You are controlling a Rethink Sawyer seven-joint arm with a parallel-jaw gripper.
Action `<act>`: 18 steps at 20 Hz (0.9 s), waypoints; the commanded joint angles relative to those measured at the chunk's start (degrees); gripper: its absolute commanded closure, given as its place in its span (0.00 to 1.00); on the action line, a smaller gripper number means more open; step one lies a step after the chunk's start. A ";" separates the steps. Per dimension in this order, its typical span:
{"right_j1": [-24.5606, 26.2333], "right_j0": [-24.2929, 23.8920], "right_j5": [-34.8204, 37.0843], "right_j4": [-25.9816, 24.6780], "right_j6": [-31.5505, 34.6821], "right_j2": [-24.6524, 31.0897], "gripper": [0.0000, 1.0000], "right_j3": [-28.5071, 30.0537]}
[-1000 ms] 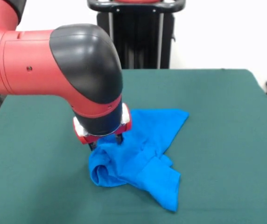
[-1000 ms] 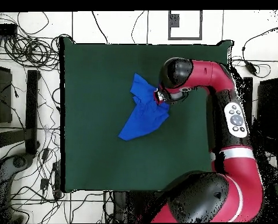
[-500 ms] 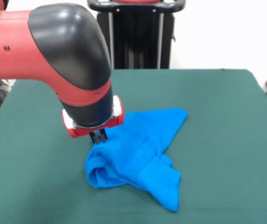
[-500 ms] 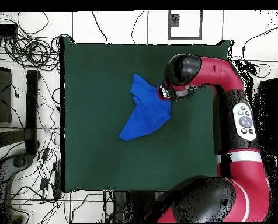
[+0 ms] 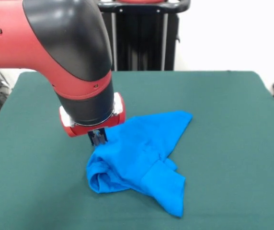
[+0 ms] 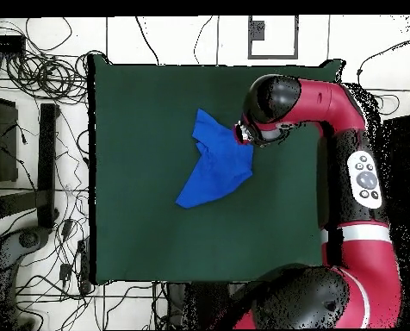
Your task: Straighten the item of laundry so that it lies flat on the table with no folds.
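the table (image 5: 233,120), covered in dark green cloth, fills most of both views and is far wider than anything on it. the red and black arm (image 5: 55,52) comes next in size; in the front view its thick black elbow and red wrist ring hang over the table's middle, and in the overhead view it runs up along one side of the table and bends inward over the cloth. the bright blue t-shirt (image 5: 142,158) lies near the middle of the table, well away from every edge, crumpled rather than flat: in the front view one pointed corner stretches out toward the far side of the table, a folded flap hangs toward the near edge, and the part beneath the wrist is bunched into a rolled lump. in the overhead view it (image 6: 213,164) reads as a slanted, roughly triangular heap with a narrower end next to the wrist. the gripper (image 5: 97,138) is the smallest thing: its dark fingers show close together below the red ring, pinched on the raised edge of the shirt's bunched end, which is drawn up into a small peak between them.
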 commanded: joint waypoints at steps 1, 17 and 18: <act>1.83 2.39 0.13 1.32 -12.90 3.75 1.00 0.88; 4.75 3.56 3.64 1.86 -12.16 3.37 0.00 -3.43; 4.93 3.75 3.95 1.72 -12.44 3.29 0.00 -3.78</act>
